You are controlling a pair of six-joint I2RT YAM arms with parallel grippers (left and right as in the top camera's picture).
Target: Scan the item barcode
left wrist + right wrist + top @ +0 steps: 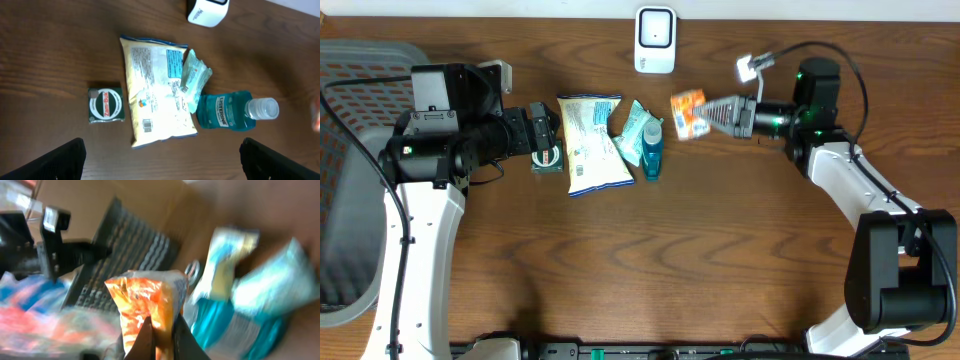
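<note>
An orange snack packet (688,112) hangs above the table, below and right of the white barcode scanner (655,40). My right gripper (712,113) is shut on the orange packet (147,307), pinching its lower edge between both fingers. My left gripper (546,140) stands open over a small green box (547,158), with nothing between its fingers (62,159). In the left wrist view the green box (105,105) lies beside a white snack bag (155,95), whose barcode faces up, and the scanner's (207,11) corner shows at the top.
A small teal wipes pack (638,130) lies and a blue mouthwash bottle (652,155) stands right of the white bag (592,142). A grey mesh basket (350,180) stands at the table's left edge.
</note>
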